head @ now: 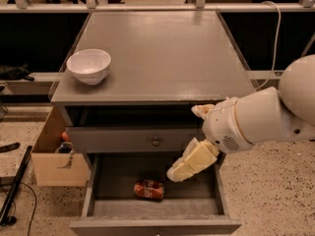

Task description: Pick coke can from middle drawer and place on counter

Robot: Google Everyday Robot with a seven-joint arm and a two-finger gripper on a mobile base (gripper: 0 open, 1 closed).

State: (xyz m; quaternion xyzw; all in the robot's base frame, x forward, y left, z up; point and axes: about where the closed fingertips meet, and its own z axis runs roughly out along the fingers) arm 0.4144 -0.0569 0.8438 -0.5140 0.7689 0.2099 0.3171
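Dark grey flooring of the wide, shallow grey middle drawer carries the small red-orange coke can. It lies on its side near the front edge, about midway between the side walls. Above and just right of it hangs the cream two-finger gripper, spread wide and holding nothing, its lower fingertip near the can but apart. Best to come down and left, straddle the can's round body, then close. Overhead, the flat grey counter bears a round white bowl by its front-left corner, so setting down further right looks safest.
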